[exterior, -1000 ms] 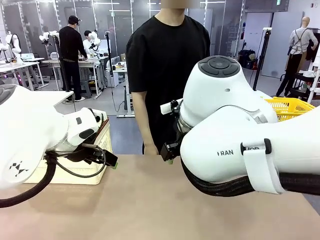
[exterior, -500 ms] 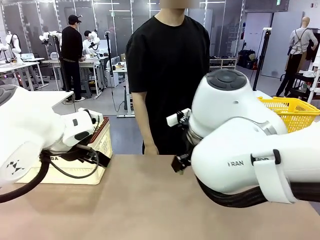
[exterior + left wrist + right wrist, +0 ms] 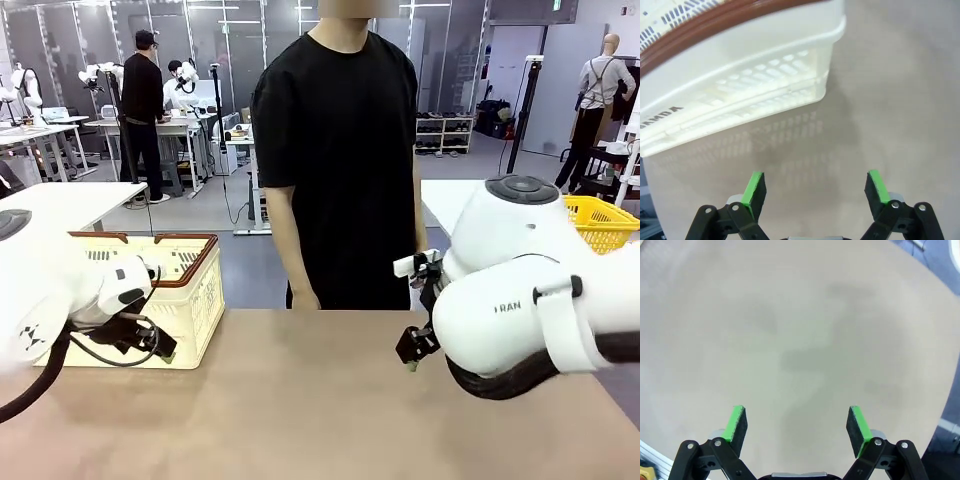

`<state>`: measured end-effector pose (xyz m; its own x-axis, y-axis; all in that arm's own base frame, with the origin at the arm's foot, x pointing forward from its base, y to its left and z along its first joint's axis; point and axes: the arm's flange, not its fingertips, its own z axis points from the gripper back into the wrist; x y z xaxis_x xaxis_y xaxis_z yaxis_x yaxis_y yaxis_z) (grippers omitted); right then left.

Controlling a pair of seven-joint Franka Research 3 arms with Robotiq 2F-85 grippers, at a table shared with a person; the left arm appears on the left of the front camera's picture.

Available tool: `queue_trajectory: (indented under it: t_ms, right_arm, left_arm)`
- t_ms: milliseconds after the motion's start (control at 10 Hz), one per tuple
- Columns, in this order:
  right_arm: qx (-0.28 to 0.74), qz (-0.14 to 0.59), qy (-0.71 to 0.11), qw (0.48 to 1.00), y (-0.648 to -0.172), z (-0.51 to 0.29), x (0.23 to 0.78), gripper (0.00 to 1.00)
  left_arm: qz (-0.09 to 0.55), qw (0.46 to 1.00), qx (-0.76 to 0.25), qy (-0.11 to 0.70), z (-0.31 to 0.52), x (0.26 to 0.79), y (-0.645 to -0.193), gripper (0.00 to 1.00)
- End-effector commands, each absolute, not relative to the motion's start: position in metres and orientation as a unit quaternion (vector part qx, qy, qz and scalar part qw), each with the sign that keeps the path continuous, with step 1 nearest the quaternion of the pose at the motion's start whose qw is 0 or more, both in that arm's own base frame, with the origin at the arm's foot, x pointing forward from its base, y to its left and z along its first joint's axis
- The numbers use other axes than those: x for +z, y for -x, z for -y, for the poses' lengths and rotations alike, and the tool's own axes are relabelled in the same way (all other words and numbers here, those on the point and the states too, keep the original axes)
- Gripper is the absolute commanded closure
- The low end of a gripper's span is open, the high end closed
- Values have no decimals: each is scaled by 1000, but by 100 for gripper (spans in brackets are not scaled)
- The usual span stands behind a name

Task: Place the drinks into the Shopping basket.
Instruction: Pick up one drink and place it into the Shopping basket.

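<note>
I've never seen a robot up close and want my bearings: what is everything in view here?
cream-white slotted plastic shopping basket with brown rim: one, cream and brown, on the table's left side.
bright yellow mesh basket: one, yellow, far right, beyond the right arm.
tan table: one, tan, between robot and person.
person in a black T-shirt: one, standing at the table's far edge.
left claw: one, black with green pads, open, beside the shopping basket.
right claw: one, black with green pads, open, over the table's right side.
</note>
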<state>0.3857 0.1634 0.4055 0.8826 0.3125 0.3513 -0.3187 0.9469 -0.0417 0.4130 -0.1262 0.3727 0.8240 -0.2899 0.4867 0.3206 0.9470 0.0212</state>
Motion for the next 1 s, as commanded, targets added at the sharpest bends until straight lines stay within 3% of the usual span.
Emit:
queue_trajectory:
  t_ms: [0, 500, 600, 900]
  right_arm:
    - [123, 172, -46, 976, -376, -148, 389, 0]
    - [108, 163, -42, 980, -373, -143, 381, 0]
    - [107, 158, -45, 981, -393, -150, 393, 0]
    - [107, 158, -45, 981, -393, -150, 393, 0]
  left_arm:
    - [257, 953, -154, 42, 108, 345, -377, 0]
    - [257, 955, -143, 34, 106, 344, -376, 0]
    - [241, 959, -146, 33, 120, 352, -419, 0]
    - [241, 959, -146, 33, 120, 352, -419, 0]
